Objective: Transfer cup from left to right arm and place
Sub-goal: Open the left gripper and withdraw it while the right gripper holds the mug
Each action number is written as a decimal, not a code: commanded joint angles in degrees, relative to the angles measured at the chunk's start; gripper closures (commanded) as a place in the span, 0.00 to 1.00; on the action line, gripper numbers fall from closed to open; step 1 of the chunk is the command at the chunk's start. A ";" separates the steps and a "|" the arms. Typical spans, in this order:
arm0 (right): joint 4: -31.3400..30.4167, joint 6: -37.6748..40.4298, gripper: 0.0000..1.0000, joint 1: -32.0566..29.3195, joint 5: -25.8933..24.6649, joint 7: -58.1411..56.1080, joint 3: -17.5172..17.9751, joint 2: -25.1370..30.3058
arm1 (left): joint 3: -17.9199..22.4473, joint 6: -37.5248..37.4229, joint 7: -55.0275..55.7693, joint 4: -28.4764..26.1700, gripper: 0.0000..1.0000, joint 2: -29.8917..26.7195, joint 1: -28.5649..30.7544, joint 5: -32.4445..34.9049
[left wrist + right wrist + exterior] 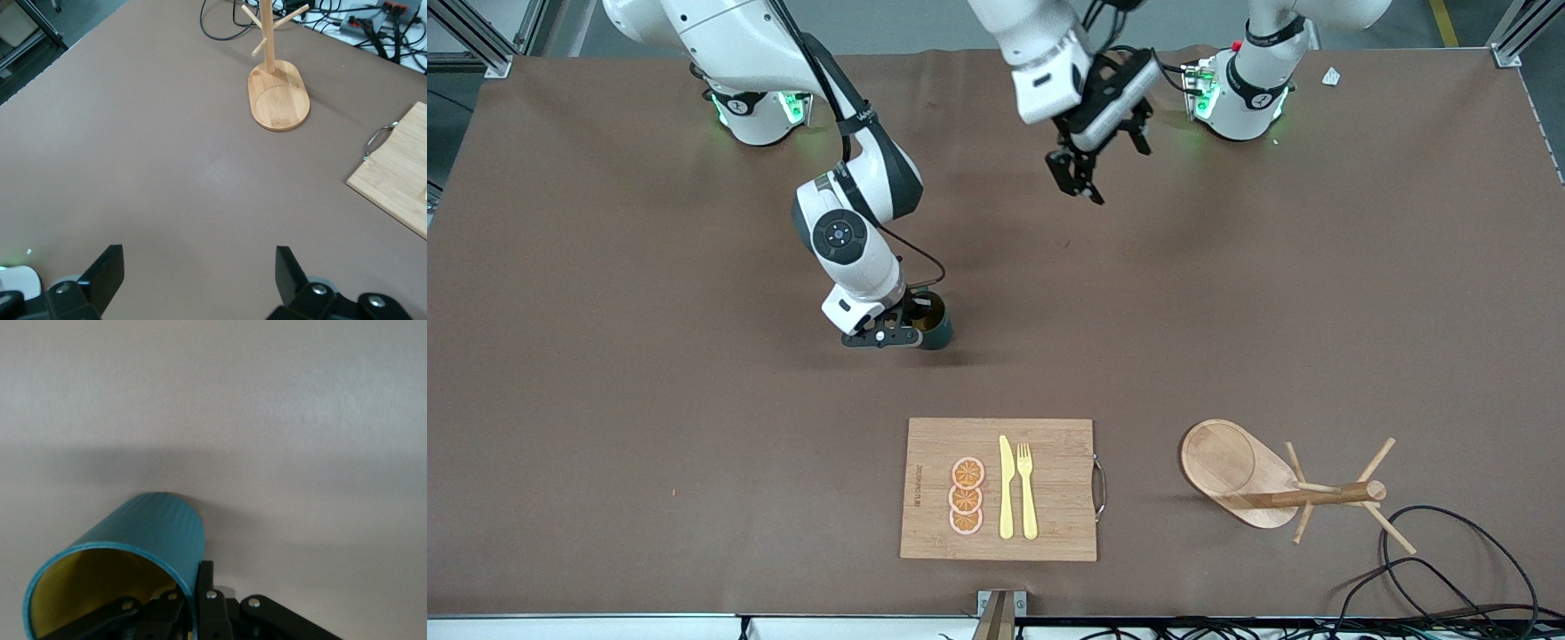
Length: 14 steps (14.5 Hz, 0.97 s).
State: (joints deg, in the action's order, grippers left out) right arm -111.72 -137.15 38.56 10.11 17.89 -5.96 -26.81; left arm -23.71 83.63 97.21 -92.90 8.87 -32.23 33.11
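The teal cup with its yellow inside stands mid-table, farther from the front camera than the cutting board. My right gripper is shut on its wall at the rim. In the right wrist view the cup fills the lower part, and the right gripper pinches the wall with one finger inside and one finger outside. The handle is hidden. My left gripper hangs open and empty over the table near the left arm's base. In the left wrist view the left gripper shows only bare table between its fingers.
A wooden cutting board with orange slices, a yellow knife and a fork lies near the front edge. A wooden mug tree stands toward the left arm's end, with black cables beside it.
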 commanded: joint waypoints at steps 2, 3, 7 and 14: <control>-1.57 5.12 0.99 -5.67 0.44 -19.07 -0.20 5.70 | -0.37 0.47 -12.89 4.12 0.00 0.09 7.59 -3.22; -1.65 6.44 0.99 -7.17 0.00 -23.65 -0.20 6.41 | -0.46 1.09 -15.10 4.21 0.00 0.01 9.79 -3.58; -5.43 7.60 0.99 -12.44 -6.84 -38.08 -0.20 10.98 | -0.37 4.34 -24.86 6.75 0.00 0.09 17.88 -7.26; -10.09 7.07 0.99 -26.49 -8.88 -67.77 -0.11 14.24 | -0.63 9.09 -40.93 8.95 0.00 -0.08 31.77 -15.61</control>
State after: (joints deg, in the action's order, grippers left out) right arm -118.43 -129.25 17.15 1.96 -41.98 -7.25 -15.34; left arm -23.64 92.58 61.20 -86.02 8.92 -3.71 20.45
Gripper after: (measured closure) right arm 0.956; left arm 0.000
